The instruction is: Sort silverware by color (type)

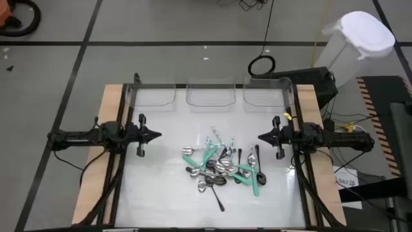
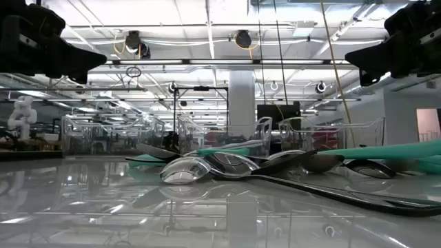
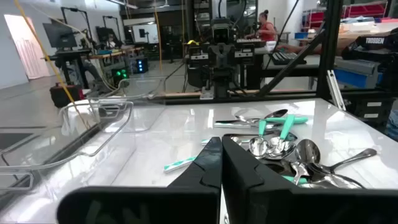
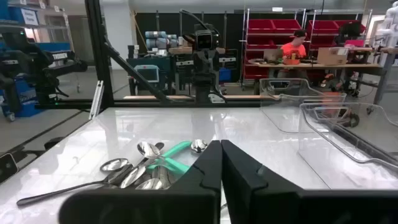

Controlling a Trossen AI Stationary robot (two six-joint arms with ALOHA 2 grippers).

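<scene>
Left gripper (image 1: 156, 135): fingers together, empty, raised at the surface's left side.
Silverware (image 1: 222, 169): tangled pile, centre of the surface (image 1: 154, 187), between both arms.
Bins (image 1: 209, 95): three clear, empty, along the far edge.
Right gripper (image 1: 261, 137): pinched closed, empty, right side.
Advice: pick an outlying piece first; open the fingers before descending.

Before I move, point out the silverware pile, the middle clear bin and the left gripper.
silverware pile (image 1: 222, 167), high view, pile's middle.
middle clear bin (image 1: 209, 101), high view, near rim.
left gripper (image 1: 156, 135), high view, shut fingertips.
</scene>
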